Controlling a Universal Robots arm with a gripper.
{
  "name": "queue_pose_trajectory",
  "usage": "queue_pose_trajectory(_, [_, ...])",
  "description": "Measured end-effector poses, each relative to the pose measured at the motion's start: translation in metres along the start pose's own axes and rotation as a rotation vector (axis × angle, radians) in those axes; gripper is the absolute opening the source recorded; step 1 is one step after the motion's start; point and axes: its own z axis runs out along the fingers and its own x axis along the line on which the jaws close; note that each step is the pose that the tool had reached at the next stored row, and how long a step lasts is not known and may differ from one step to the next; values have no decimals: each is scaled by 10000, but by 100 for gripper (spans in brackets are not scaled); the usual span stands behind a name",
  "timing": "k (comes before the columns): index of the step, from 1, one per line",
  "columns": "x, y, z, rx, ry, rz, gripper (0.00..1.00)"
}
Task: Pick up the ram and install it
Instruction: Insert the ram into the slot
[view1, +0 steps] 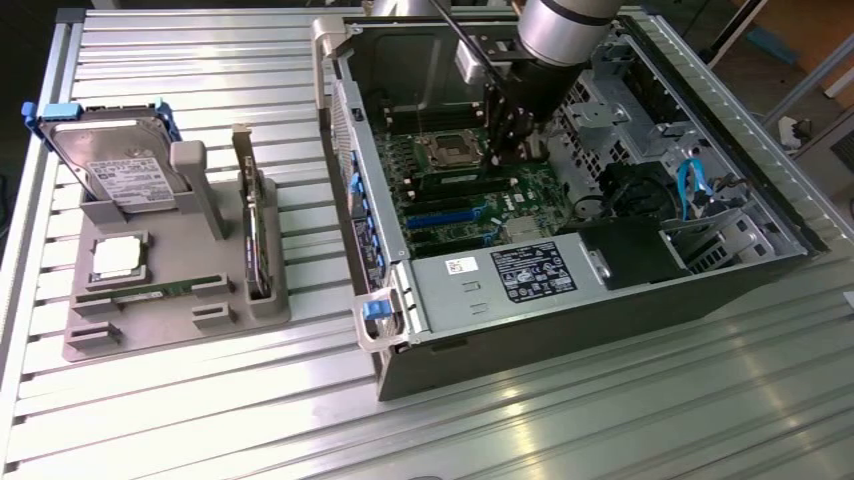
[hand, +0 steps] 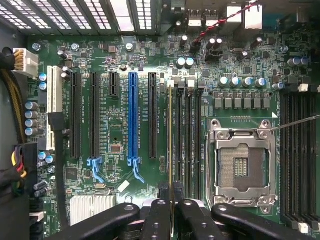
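The slatted metal table (view1: 601, 420) carries everything. The open computer case (view1: 561, 340) lies on its side on the exterior view's right, so its inside faces up and can be reached from above. The robot arm (view1: 567, 25) reaches down into the far half of the case, over the motherboard (view1: 521, 190).

On the exterior view's left, well apart from the case, a grey holder tray (view1: 174, 320) keeps spare parts upright or flat in their own seats. It holds a hard drive (view1: 120, 170) at the far end, a square processor chip (view1: 118, 257) in the middle and a dark expansion card (view1: 251, 230) standing on edge along the side nearer the case.

In the wrist view the empty CPU socket (hand: 241, 162) sits between two banks of memory slots (hand: 187, 140), with the blue expansion slot (hand: 132, 115) on the bank's other side.

The ram (hand: 171, 140) is in the case, seen edge-on as a thin line running lengthwise along the memory slot at the blue-slot edge of that bank. It seems to be held that way so its contact edge lines up with the slot. I cannot tell whether it is touching the slot yet.

The gripper (hand: 172, 197) pinches the ram, its black fingers (hand: 160, 215) pressed against the two flat faces near one end.
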Motion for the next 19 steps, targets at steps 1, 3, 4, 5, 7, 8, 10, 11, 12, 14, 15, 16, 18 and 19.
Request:
queue_pose_trajectory(1, [0,0,2,1,1,0,12])
queue_pose_trajectory(3, [0,0,2,1,2,0,12])
queue_pose_trajectory(4, [-1,0,4,2,1,0,12])
queue_pose_trajectory(5, [-10,0,7,2,-1,1,12])
queue_pose_trajectory(7, [-18,6,12,7,1,1,12])
queue_pose_trajectory(8, [-19,10,17,14,1,-1,12])
queue_pose_trajectory(10, [-19,11,28,19,-1,-1,12])
queue_pose_trajectory(11, [-18,11,34,19,3,0,12])
queue_pose_trajectory(12, [-18,10,44,19,5,0,12])
queue_pose_trajectory(14, [-18,10,67,21,4,-1,12])
queue_pose_trajectory(15, [-18,10,70,21,5,-1,12])
queue_pose_trajectory(16, [-17,10,70,20,6,0,12])
queue_pose_trajectory(18, [-18,11,73,22,4,0,12])
queue_pose_trajectory(19, [-18,13,74,23,5,1,12])
